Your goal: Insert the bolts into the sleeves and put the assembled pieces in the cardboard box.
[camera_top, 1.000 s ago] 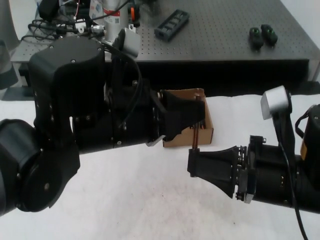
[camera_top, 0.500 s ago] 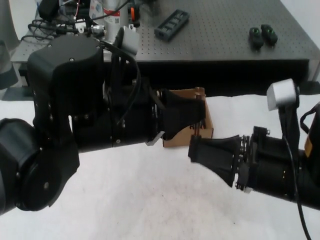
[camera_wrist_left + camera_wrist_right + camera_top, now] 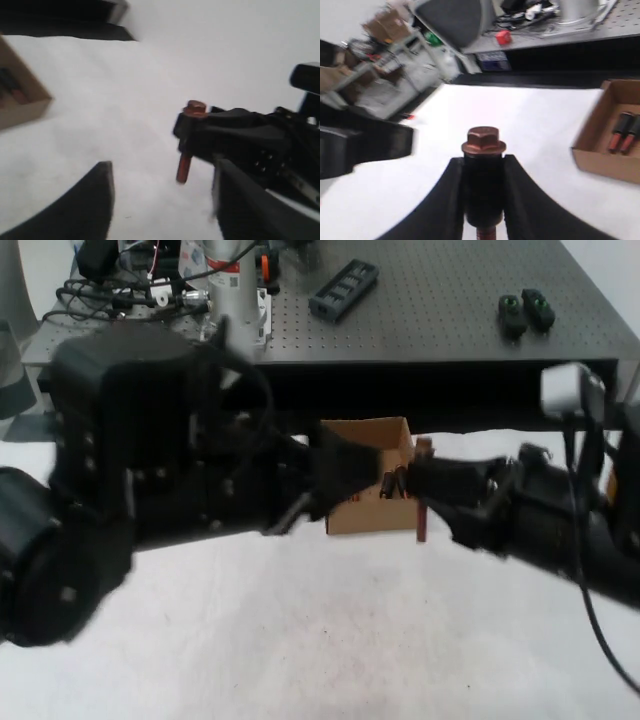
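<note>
My right gripper (image 3: 482,200) is shut on a black sleeve with a copper bolt (image 3: 483,141) through it, held upright. In the high view that right gripper (image 3: 420,485) holds the assembled piece (image 3: 422,520) at the right side of the cardboard box (image 3: 365,430). Assembled pieces (image 3: 621,131) lie inside the box (image 3: 600,160). My left gripper (image 3: 160,200) is open with nothing between its fingers (image 3: 95,200); it faces the held bolt (image 3: 184,167). In the high view the left gripper (image 3: 340,472) stands in front of the box's left part.
A white cloth (image 3: 300,620) covers the near bench. Behind it is a black perforated table (image 3: 450,330) with a dark slotted holder (image 3: 343,288), two black-and-green parts (image 3: 525,310) and cables (image 3: 150,285) at the back left.
The right arm has carried the bolt and sleeve away from the camera and to the right, up beside the box. The left arm has drawn back a little to the left.
</note>
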